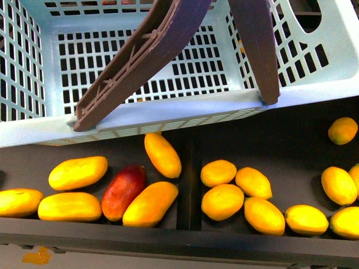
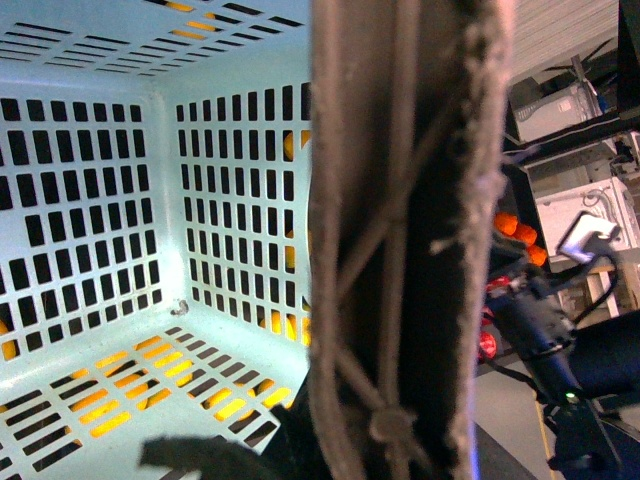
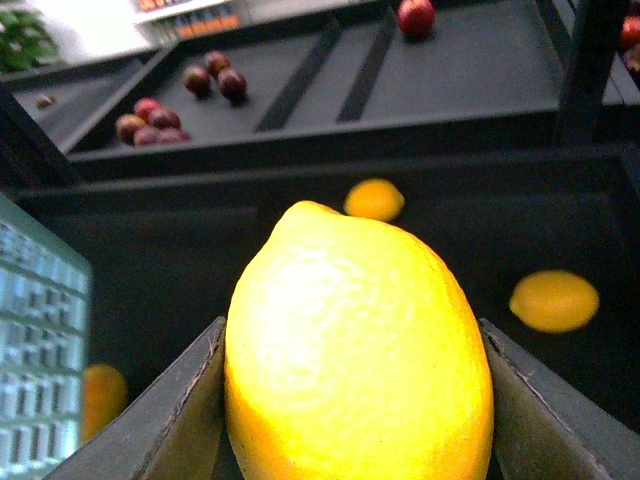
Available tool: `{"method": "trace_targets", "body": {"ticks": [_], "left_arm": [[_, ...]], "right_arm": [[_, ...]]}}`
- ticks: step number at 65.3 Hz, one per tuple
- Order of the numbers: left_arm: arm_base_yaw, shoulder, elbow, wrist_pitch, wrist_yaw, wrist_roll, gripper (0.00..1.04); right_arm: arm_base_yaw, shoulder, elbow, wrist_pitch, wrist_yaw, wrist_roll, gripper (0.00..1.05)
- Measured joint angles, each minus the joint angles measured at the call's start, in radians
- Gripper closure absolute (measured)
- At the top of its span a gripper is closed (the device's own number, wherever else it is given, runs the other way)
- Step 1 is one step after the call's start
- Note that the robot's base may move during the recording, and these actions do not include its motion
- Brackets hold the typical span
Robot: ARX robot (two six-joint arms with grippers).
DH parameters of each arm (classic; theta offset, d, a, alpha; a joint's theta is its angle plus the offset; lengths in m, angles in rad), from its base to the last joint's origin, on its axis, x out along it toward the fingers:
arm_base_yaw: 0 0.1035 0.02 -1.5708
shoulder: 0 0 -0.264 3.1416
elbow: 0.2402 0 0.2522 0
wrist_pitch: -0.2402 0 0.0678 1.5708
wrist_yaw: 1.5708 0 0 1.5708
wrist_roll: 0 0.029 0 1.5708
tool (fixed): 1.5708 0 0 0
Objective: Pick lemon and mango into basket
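Right claw clenched on the lemon, off the dark shelf | left claw: grip not tellable, brown handle filled its view | basket floor bare: lemon picked, not yet dropped; mango lay at basket's 7 o'clock, untouched | front view showed no arm; only right wrist view showed the held lemon.
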Motion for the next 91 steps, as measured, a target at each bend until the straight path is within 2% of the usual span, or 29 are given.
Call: {"method": "trace_targets", "body": {"ticks": [11,24,49,64,80,91], "left_arm": [[0.0,0.0,0.0,0.0,0.003,0.0,1.0],[0.0,0.0,0.0,0.0,0.003,0.0,1.0],[0.0,0.0,0.0,0.0,0.003,0.0,1.0],[0.0,0.0,0.0,0.0,0.003,0.0,1.0],[0.0,0.0,0.0,0.0,0.002,0.0,1.0],[0.0,0.0,-0.005,-0.002,0.004,-0.001,1.0]], "right_arm": [[0.093,-0.077,0.042,-0.009,0.011,0.101,0.43],[0.197,-0.105,0.061,-0.025,0.006,0.144,0.43],[0.378,-0.094,0.079,-0.074,0.019,0.106,0.43],[0.449,-0.047,0.079,-0.083,0.063,0.069,0.43],[0.476,-0.029,0.079,-0.136,0.098,0.035,0.08],[0.447,-0.068,0.074,-0.145,0.167,0.039,0.09]]}}
